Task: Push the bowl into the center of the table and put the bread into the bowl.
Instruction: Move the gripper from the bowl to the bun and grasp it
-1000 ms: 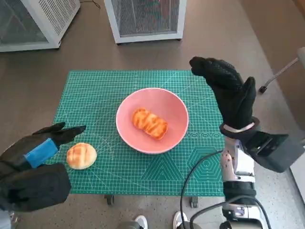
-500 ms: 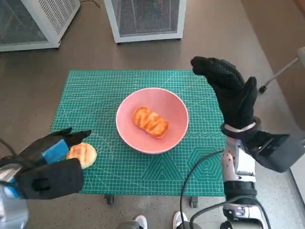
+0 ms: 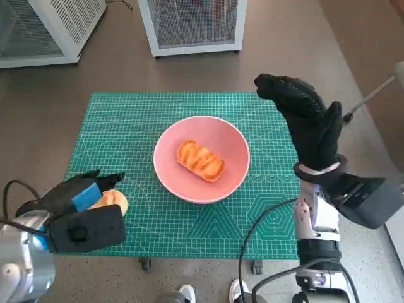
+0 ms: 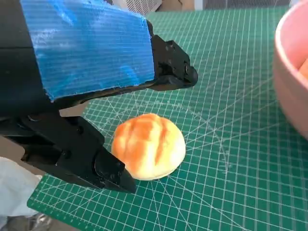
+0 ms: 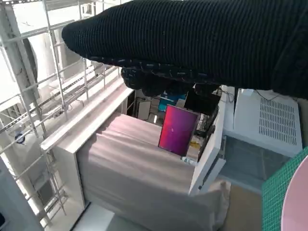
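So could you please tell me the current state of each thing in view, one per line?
pink bowl: upright at the mat's middle, holding one glazed bread.
glazed bread: lying inside the bowl.
round bun: on the green mat, outside the bowl, between the left robot hand's fingers, not lifted.
left robot hand: open around the bun.
right robot hand: raised, open, holding nothing.

A green cutting mat printed with a pale grid covers the small table. Around it lies a brown floor. 2 white cabinets with grille fronts stand beyond the table's far edge, 1 centred, 1 at the far left corner. The right wrist view shows white metal shelving in bright light.
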